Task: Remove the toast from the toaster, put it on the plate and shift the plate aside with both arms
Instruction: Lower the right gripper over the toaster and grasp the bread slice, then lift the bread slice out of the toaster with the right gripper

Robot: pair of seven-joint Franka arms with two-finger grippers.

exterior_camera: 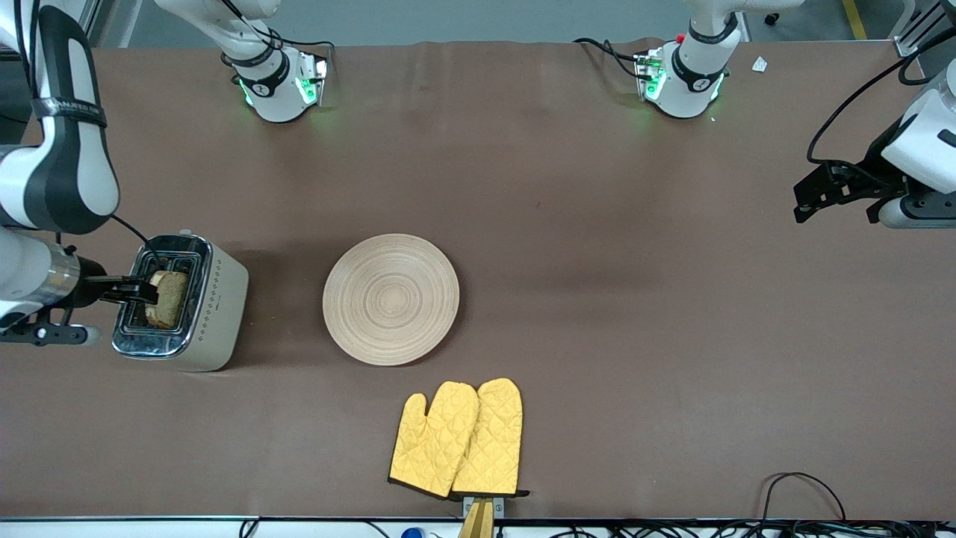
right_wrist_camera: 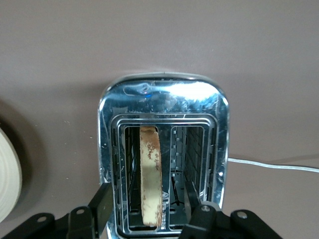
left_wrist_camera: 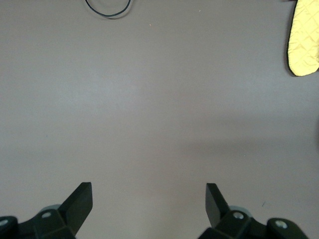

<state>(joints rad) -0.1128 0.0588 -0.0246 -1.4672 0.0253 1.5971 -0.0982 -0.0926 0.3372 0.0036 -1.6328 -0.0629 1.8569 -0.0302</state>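
The toast (exterior_camera: 170, 299) stands upright in a slot of the silver toaster (exterior_camera: 216, 306) at the right arm's end of the table. My right gripper (exterior_camera: 142, 290) is open at the toaster's top. In the right wrist view its gripper (right_wrist_camera: 147, 199) straddles the toast (right_wrist_camera: 150, 174) with a gap on each side, above the toaster (right_wrist_camera: 164, 94). The wooden plate (exterior_camera: 390, 299) lies flat beside the toaster, toward the table's middle; its edge shows in the right wrist view (right_wrist_camera: 7, 174). My left gripper (exterior_camera: 833, 196) is open and empty over bare table (left_wrist_camera: 148, 199) at the left arm's end.
Two yellow oven mitts (exterior_camera: 459, 437) lie nearer to the front camera than the plate; one tip shows in the left wrist view (left_wrist_camera: 304, 40). A black cable loop (exterior_camera: 803, 486) lies near the front edge at the left arm's end. A white cord (right_wrist_camera: 279, 166) runs from the toaster.
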